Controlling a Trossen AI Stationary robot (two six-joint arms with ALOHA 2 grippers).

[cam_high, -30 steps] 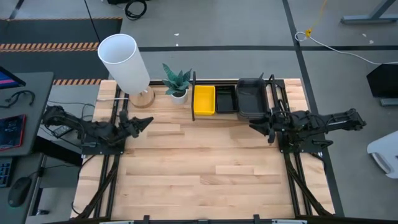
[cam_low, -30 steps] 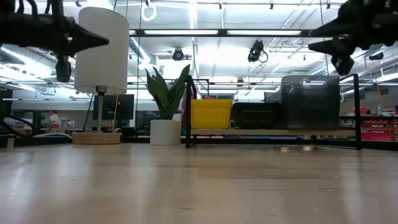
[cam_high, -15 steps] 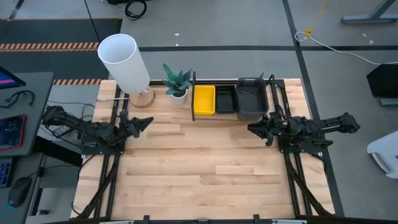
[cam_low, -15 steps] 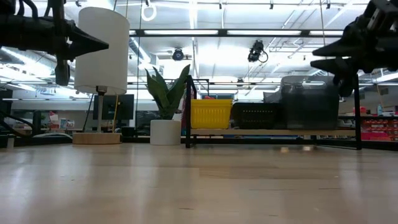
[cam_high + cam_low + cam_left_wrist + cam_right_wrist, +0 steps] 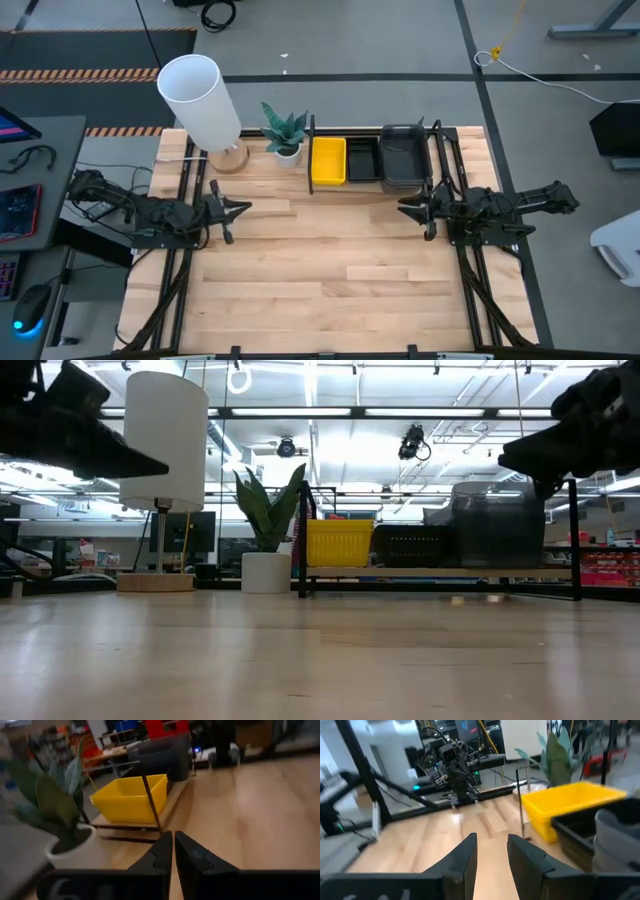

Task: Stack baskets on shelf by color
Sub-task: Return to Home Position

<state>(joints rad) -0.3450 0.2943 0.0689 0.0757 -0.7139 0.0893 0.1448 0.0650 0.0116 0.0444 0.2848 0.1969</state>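
My left end effector point(image 5: 238, 209) is clenched, fingers point(image 5: 162, 852) pressed tip to tip w/ nothing btwn them. It hangs above the table point(image 5: 320, 280) on the left side, pointing toward the middle, well apart from every object. My right end effector point(image 5: 403, 207) is released, w/ a plain gap btwn its fingers point(image 5: 465, 852), and it's empty too. It hangs over the right side, tips aimed back at the left one, near the front of the shelf's right end but not touching it. In the low view both sit well above the tabletop. Further out, the shelf point(image 5: 440, 573) stands at the far edge of the table, centre-right, and every basket I can see sits on it in one row, sorted by colour. Yellow baskets point(image 5: 328, 161) are at the shelf's left end and black baskets point(image 5: 362, 160) in the middle, right beside the yellow. Smoky grey baskets point(image 5: 404, 158) are at the right end, the tallest pile in the low view. Can't count the layers in any pile. Just left of the shelf's end rod is a potted plant point(image 5: 285, 132). Further left, at the table's far-left corner, is a white cylinder lamp point(image 5: 198, 95) on a round wood base.
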